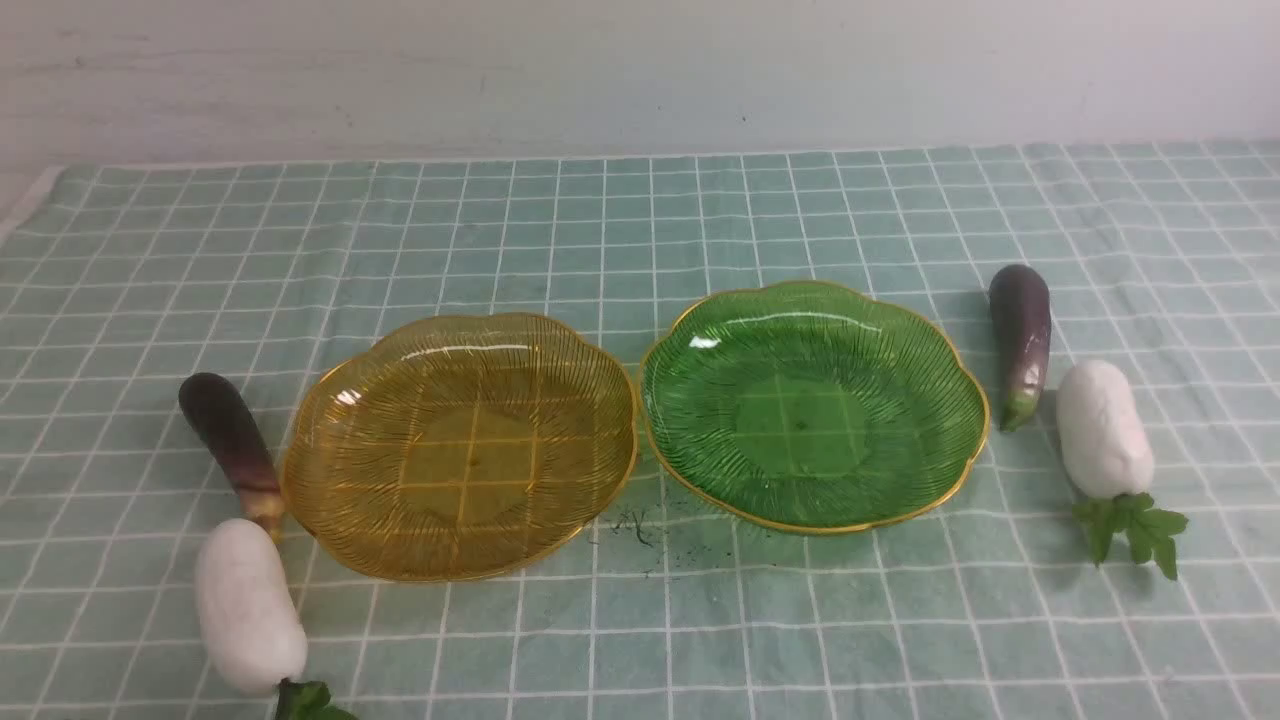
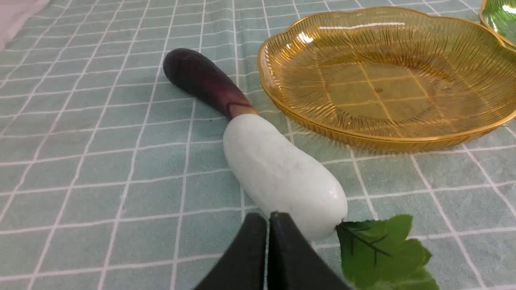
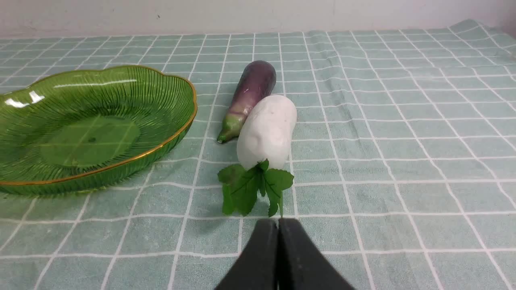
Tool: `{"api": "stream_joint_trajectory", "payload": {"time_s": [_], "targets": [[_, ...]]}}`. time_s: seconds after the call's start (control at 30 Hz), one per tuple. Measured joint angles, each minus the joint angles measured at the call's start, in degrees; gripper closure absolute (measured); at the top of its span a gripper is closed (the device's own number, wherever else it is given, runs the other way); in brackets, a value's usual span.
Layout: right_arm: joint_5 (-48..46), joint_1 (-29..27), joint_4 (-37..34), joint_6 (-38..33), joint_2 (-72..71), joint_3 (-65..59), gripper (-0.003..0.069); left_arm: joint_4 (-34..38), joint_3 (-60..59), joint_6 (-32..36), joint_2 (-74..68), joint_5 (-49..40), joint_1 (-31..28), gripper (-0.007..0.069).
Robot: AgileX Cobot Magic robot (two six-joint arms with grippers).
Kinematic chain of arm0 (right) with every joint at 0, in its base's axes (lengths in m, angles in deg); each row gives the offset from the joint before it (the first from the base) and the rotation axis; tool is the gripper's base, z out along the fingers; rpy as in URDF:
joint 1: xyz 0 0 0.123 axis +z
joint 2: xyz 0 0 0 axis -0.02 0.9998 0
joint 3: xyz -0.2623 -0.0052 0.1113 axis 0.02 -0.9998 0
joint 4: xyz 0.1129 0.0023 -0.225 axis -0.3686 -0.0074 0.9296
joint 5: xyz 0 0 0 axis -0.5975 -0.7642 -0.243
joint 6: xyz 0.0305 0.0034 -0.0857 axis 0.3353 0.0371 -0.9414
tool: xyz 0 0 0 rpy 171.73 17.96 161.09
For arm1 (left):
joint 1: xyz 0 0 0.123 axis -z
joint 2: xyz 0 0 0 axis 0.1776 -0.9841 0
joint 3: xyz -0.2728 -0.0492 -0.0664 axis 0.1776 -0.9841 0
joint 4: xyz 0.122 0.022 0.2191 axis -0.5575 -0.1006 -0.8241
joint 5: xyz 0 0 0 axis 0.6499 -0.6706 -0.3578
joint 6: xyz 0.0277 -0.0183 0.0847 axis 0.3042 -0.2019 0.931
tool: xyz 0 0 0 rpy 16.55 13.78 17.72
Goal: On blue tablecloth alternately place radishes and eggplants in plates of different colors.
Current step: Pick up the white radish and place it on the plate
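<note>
A large pale teal-blue tablecloth with a grid of thin white lines (image 1: 640, 220) covers the whole table, ending at a pale wall (image 1: 640, 70).

2 translucent ribbed scalloped dishes with gold rims sit side by side at its middle, nearly touching. The amber-yellow plate (image 1: 460, 447) is on the left and the green plate (image 1: 812, 405) on the right. Both are empty.

A plump white oblong radish lies on the cloth at each outer side. The left radish (image 1: 249, 606) is near the front edge, left of the amber-yellow plate, its green leaves (image 1: 305, 700) pointing toward the robot. The right radish (image 1: 1103, 430) lies right of the green plate, leaves likewise toward the robot.

2 slender dark purple glossy eggplants lie just behind them. The left eggplant (image 1: 228, 435) has its tan stem end against the left radish and just beside the amber rim. The right eggplant (image 1: 1021, 335) lies between the green plate and the right radish, green stem end forward.

The left gripper (image 2: 269, 219) is closed, its black fingers pressed together and empty, by the left radish's leafy end. The right gripper (image 3: 278, 225) is likewise closed and empty, near the right radish's leaves.
</note>
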Motion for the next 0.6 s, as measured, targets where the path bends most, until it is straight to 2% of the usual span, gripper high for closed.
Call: {"api": "stream_joint_trajectory", "payload": {"time_s": [0.6], "targets": [[0.0, 0.0, 0.0, 0.0, 0.0, 0.0, 0.0674, -0.9, 0.0, 0.1, 0.0, 0.1, 0.0, 0.0632]]}}
